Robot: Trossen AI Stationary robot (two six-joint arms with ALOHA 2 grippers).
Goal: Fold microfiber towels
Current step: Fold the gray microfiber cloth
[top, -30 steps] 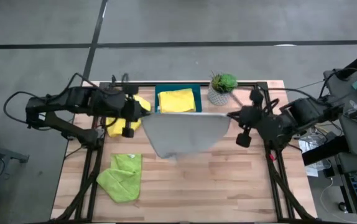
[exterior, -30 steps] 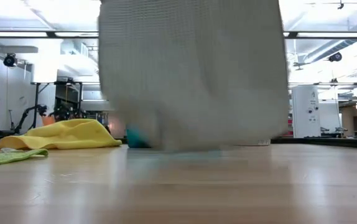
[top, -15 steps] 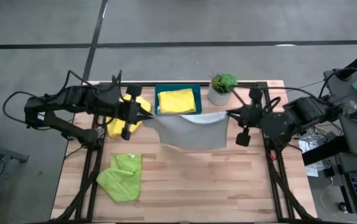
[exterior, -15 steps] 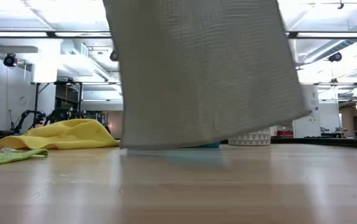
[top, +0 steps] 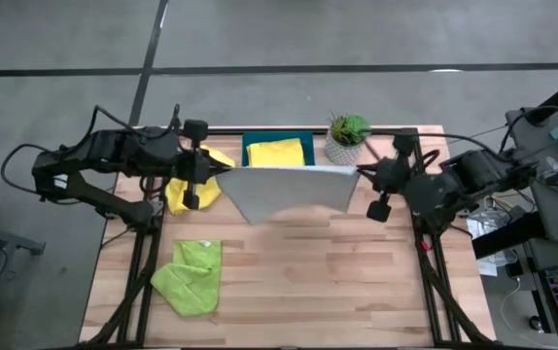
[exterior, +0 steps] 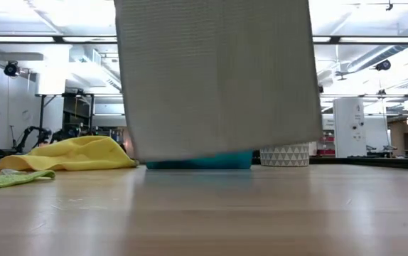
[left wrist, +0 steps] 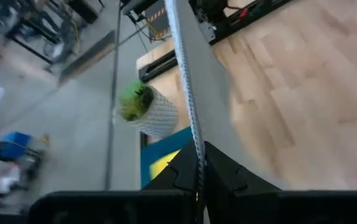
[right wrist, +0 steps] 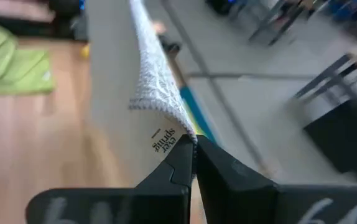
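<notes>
Both arms are holding the grey towel [top: 289, 190] up off the table [top: 357, 292], stretched taut between them. The left gripper [top: 223, 171] is pinching one top corner, the right gripper [top: 359, 173] is pinching the other (its label is showing right at the fingertips). The towel is hanging just in front of the teal tray [top: 303, 139], where a yellow towel [top: 277, 156] is lying. Another yellow towel [top: 184, 190] and the lime green towel [top: 191, 275] are lying on the left side.
</notes>
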